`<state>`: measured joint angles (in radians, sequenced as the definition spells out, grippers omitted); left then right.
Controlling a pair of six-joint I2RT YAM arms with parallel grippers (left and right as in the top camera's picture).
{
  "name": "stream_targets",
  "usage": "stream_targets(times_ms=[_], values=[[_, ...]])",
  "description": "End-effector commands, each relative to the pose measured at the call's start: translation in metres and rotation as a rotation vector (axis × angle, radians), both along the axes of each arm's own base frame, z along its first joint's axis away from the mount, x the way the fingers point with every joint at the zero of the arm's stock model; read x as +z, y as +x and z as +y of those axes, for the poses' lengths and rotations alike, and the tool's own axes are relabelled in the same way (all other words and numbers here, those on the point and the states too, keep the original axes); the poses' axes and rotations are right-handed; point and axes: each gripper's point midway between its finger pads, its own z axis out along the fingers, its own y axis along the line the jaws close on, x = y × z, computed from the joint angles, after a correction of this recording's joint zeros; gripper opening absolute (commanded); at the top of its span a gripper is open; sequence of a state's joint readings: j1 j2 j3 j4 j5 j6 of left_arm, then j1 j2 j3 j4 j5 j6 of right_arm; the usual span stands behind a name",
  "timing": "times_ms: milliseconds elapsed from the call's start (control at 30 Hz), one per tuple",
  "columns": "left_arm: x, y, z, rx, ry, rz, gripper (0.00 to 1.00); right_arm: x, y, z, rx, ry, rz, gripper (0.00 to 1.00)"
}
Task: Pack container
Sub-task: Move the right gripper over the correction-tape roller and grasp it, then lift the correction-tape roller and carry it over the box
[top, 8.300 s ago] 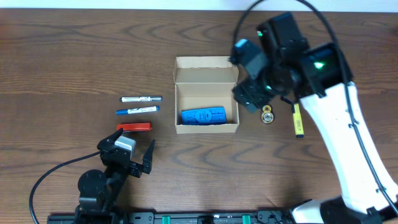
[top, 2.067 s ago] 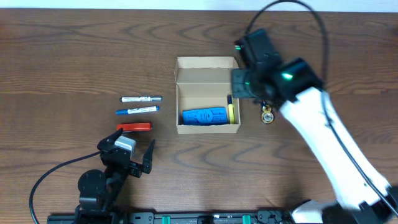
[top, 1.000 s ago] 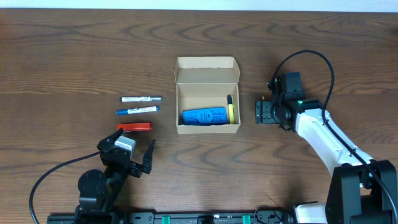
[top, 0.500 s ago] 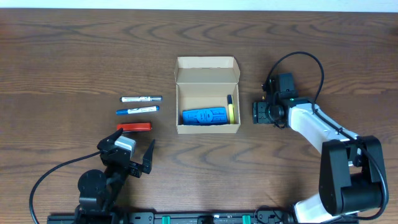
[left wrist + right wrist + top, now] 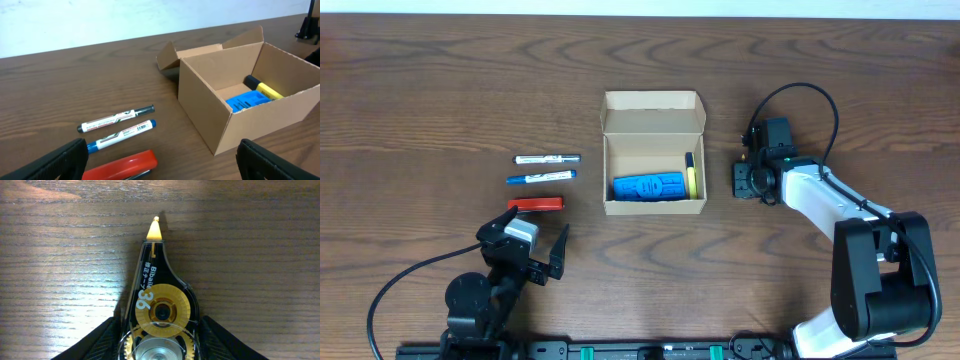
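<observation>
The tan cardboard container [image 5: 653, 207] stands open at mid-table, lid flap tilted back; it also shows in the left wrist view [image 5: 205, 115]. Inside lie a blue object [image 5: 647, 187] and a yellow highlighter [image 5: 691, 180]. My right gripper [image 5: 748, 182] is down on the table just right of the box. In the right wrist view its fingers [image 5: 160, 345] press both sides of a black and gold correction tape dispenser [image 5: 159, 300], tip pointing away. My left gripper [image 5: 530, 255] is open and empty near the front edge, with the box ahead on its right.
Two white markers [image 5: 547, 159] [image 5: 540, 178] and a red stapler [image 5: 536, 204] lie left of the box; the stapler [image 5: 122, 165] lies just ahead of my left fingers. The right arm's cable loops above the table at the right.
The right arm dropped the yellow highlighter into the box, swung down to the table right of it, and its fingers have closed in around the correction tape. The left arm has not moved.
</observation>
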<state>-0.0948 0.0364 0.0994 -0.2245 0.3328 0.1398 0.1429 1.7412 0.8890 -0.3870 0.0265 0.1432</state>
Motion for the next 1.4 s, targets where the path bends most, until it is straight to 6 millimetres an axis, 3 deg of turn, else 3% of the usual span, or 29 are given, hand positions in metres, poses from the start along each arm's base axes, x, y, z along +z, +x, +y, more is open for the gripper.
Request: stream_targets(times_ms=[0, 100, 300, 467, 667, 833, 900, 967, 1033, 1167, 1367], values=[[-0.012, 0.0, 0.001, 0.002, 0.022, 0.014, 0.95, -0.011, -0.006, -0.006, -0.022, -0.023, 0.035, 0.47], [-0.012, 0.0, 0.001, 0.002, 0.022, 0.014, 0.95, -0.011, -0.006, -0.006, -0.033, -0.018, 0.034, 0.37], [-0.012, 0.0, 0.001, 0.002, 0.022, 0.014, 0.95, -0.008, -0.003, 0.001, -0.041, 0.025, 0.035, 0.27], [-0.012, 0.0, 0.001, 0.002, 0.022, 0.014, 0.95, 0.015, 0.01, 0.011, -0.025, 0.071, 0.041, 0.17], [-0.012, 0.0, 0.001, 0.002, 0.022, 0.014, 0.95, 0.081, 0.036, 0.015, -0.022, 0.078, 0.013, 0.01], [-0.012, 0.0, 0.001, 0.002, 0.022, 0.014, 0.95, 0.152, 0.052, 0.028, 0.007, 0.095, -0.091, 0.01], [-0.012, 0.0, 0.001, 0.002, 0.022, 0.014, 0.95, 0.178, 0.055, 0.045, 0.069, 0.108, -0.151, 0.01], [-0.012, 0.0, 0.001, 0.002, 0.022, 0.014, 0.95, 0.198, 0.053, 0.077, 0.226, 0.138, -0.211, 0.01], [-0.012, 0.0, 0.001, 0.002, 0.022, 0.014, 0.95, 0.206, 0.042, 0.112, 0.424, 0.159, -0.242, 0.01], [-0.012, 0.0, 0.001, 0.002, 0.022, 0.014, 0.95, 0.196, 0.017, 0.163, 0.727, 0.141, -0.233, 0.01], [-0.012, 0.0, 0.001, 0.002, 0.022, 0.014, 0.95, 0.156, -0.011, 0.211, 1.124, 0.091, -0.189, 0.01]])
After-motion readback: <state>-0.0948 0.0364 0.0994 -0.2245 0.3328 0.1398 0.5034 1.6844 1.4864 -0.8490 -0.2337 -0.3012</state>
